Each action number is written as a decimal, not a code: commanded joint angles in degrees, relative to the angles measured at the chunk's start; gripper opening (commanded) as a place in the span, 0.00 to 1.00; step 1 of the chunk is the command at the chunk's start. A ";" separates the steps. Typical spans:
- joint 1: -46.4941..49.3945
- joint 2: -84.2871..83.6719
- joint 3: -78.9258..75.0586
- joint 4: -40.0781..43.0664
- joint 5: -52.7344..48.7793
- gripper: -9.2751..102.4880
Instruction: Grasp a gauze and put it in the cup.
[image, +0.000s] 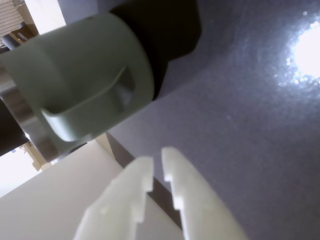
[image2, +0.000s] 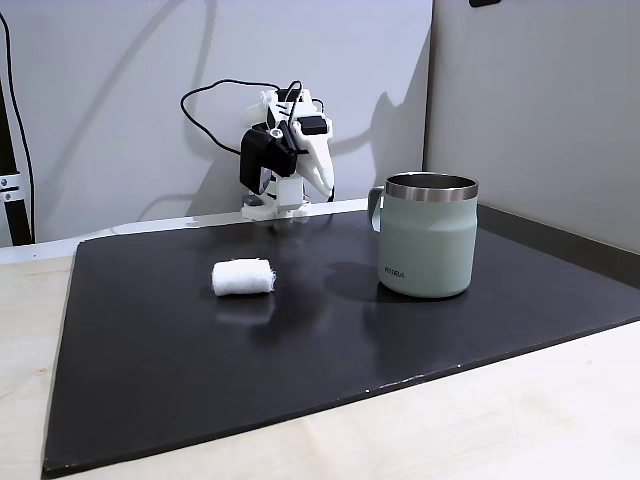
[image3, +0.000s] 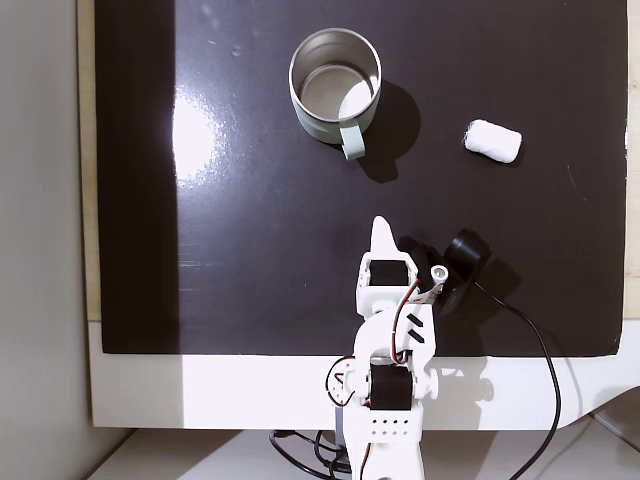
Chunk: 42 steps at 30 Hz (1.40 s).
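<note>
The gauze (image2: 243, 277) is a small white fuzzy roll lying on its side on the black mat, left of the cup (image2: 430, 240) in a fixed view. From above, the gauze (image3: 493, 141) lies right of the cup (image3: 320, 128), which is sage green, upright and empty, its handle turned toward the arm. My gripper (image3: 380, 230) is folded back near the arm's base, its white fingers shut with nothing between them, well clear of both things. The wrist view shows the cup (image: 85, 75) with its handle close ahead of my gripper (image: 157, 159).
The black mat (image2: 300, 350) covers most of a light wooden table (image2: 500, 420). The arm's base (image3: 385, 400) stands on a white strip at the mat's edge. A black cable (image3: 540, 350) trails from the arm. Grey walls (image2: 530, 100) stand behind and beside.
</note>
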 joint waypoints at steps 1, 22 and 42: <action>-2.11 0.44 -0.44 -1.76 -1.41 0.08; 0.79 0.53 -7.65 4.75 -0.79 0.08; 14.06 -48.60 -60.73 27.51 -10.37 0.08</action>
